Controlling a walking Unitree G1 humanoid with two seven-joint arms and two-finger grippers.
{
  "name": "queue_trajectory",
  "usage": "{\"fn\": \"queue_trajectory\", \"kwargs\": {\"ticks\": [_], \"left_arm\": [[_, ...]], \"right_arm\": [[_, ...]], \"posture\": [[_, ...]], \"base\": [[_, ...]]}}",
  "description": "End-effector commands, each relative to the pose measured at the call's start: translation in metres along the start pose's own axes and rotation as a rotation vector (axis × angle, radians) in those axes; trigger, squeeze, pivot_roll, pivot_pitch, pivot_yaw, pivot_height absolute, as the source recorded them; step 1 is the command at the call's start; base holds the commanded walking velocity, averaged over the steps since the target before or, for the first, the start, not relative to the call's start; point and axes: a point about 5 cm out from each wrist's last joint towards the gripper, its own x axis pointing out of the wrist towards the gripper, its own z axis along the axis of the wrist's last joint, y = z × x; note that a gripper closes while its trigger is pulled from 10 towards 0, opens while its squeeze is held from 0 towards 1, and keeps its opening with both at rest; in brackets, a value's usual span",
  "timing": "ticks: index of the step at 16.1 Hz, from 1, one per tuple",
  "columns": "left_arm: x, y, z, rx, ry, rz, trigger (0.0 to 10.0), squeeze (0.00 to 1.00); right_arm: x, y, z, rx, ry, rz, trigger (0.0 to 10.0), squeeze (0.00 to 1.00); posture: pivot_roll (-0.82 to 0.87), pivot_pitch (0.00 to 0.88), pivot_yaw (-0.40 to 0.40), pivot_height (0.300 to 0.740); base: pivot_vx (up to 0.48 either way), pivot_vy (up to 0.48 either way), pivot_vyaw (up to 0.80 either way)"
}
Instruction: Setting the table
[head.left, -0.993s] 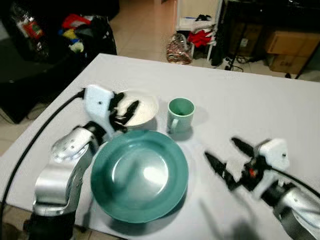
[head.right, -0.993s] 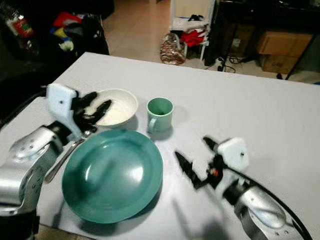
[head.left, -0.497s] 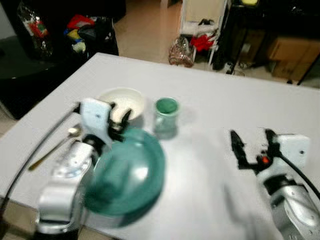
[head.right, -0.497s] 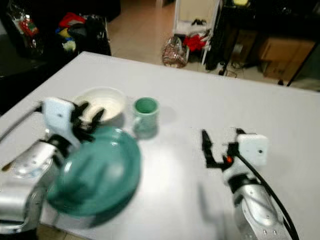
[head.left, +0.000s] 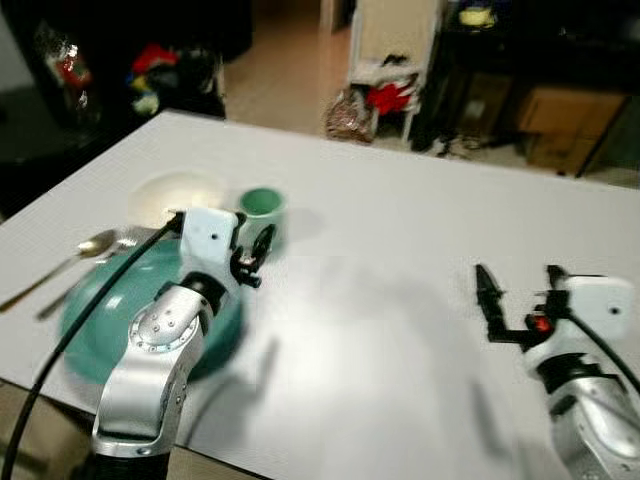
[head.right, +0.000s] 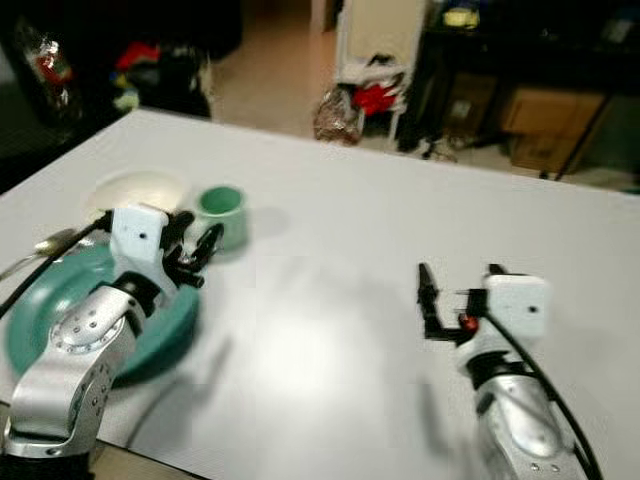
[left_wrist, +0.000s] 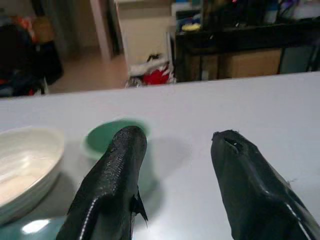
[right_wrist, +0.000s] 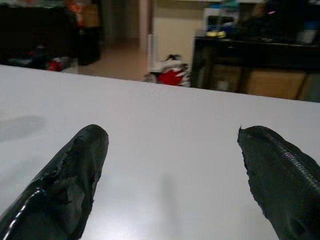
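White desk (head.left: 400, 240): left claw (head.left: 252, 262) empty, fingers apart, just near of green cup (head.left: 262, 207); right claw (head.left: 518, 300) wide, empty, well right.

1. Plate (head.left: 85, 320) at the table's (head.left: 400, 260) left near edge.
2. Bowl (head.left: 175, 192) behind plate, cup (head.left: 262, 205) just right of bowl.
3. Spoon (head.left: 60, 268) left of plate.
4. Right half of table bare.
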Motion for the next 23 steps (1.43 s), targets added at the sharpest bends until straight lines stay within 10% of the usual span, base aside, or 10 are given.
{"fn": "queue_trajectory", "kwargs": {"ticks": [1, 23], "left_arm": [[0.000, 0.006, -0.001, 0.013, 0.008, 0.022, 10.0, 0.00], [-0.007, 0.013, -0.031, 0.025, 0.082, 0.044, 10.0, 0.00]], "right_arm": [[0.001, 0.003, 0.000, -0.005, -0.006, 0.012, 10.0, 0.00], [0.003, -0.010, -0.023, -0.040, 0.077, -0.011, 10.0, 0.00]], "posture": [[-0.01, 0.000, 0.021, 0.740], [-0.01, 0.000, 0.020, 0.740]], "base": [[0.000, -0.480, 0.00], [0.000, -0.077, 0.00]]}}
